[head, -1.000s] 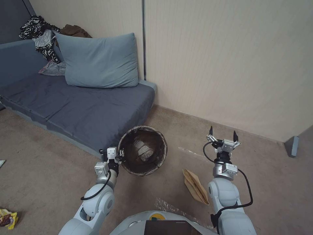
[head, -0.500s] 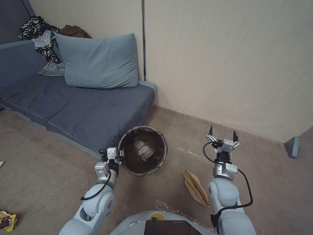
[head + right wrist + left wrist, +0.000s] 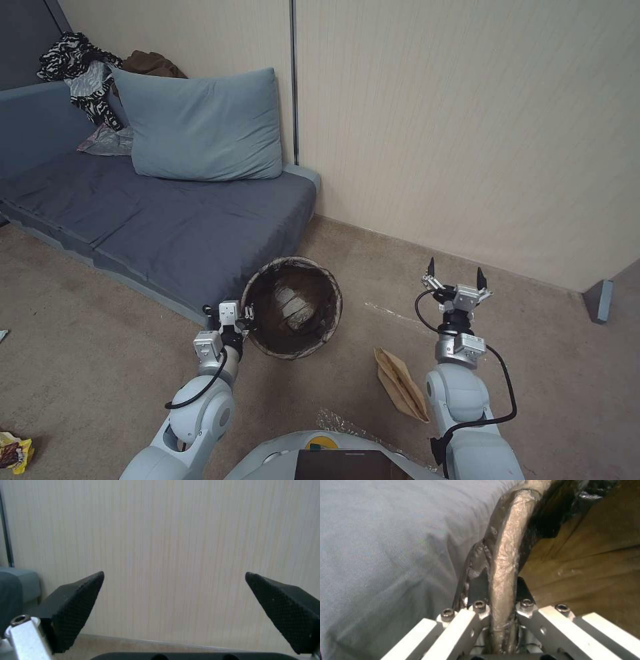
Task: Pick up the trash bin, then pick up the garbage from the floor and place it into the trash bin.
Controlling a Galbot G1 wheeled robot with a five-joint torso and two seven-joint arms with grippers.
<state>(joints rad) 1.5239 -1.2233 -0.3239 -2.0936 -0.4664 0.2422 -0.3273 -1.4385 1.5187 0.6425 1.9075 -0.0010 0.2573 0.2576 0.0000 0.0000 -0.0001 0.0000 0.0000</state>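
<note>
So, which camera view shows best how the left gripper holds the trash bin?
The left wrist view: the left gripper is shut on the liner-covered rim of the trash bin, seen close. The head view shows the whole bin and the gripper at its rim. The right wrist view faces the wall.

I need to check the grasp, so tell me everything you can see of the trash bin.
The trash bin is a small round bucket lined with a dark brown-black bag whose crinkled film is folded over the rim. It is tilted, its open mouth toward the head camera, and hangs in front of the grey sofa's edge. Crumpled pale litter lies at its bottom. The left gripper is shut on the near-left rim, one finger inside and one outside. Nothing else touches it, and its outer wall is mostly hidden.
</note>
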